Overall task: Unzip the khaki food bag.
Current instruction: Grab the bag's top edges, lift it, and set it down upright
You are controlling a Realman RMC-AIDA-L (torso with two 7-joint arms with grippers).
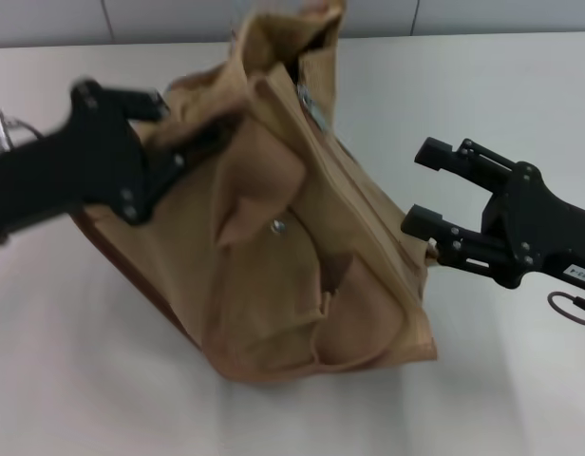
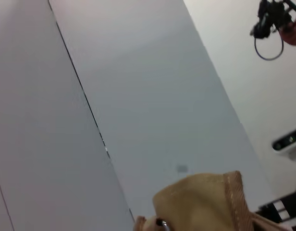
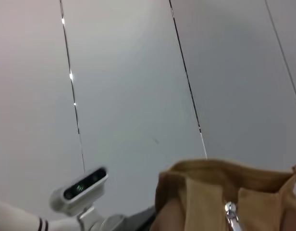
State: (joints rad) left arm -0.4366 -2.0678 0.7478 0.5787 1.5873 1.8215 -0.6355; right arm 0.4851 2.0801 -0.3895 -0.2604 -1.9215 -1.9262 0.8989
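Bag (image 1: pixel 302 237) lies between left gripper (image 1: pixel 174 142) and right gripper (image 1: pixel 427 190).

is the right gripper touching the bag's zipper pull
No: in the head view the right gripper hangs open beside the khaki food bag, clear of the zipper along its top.

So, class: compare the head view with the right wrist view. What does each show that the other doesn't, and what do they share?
Only the head view shows both hands: the left hand shut on the khaki food bag at its upper left, the right hand open beside its right edge, plus the front snap and the table. Of the two, only the right wrist view shows a mounted camera. Both show the bag's tan top and grey wall panels.
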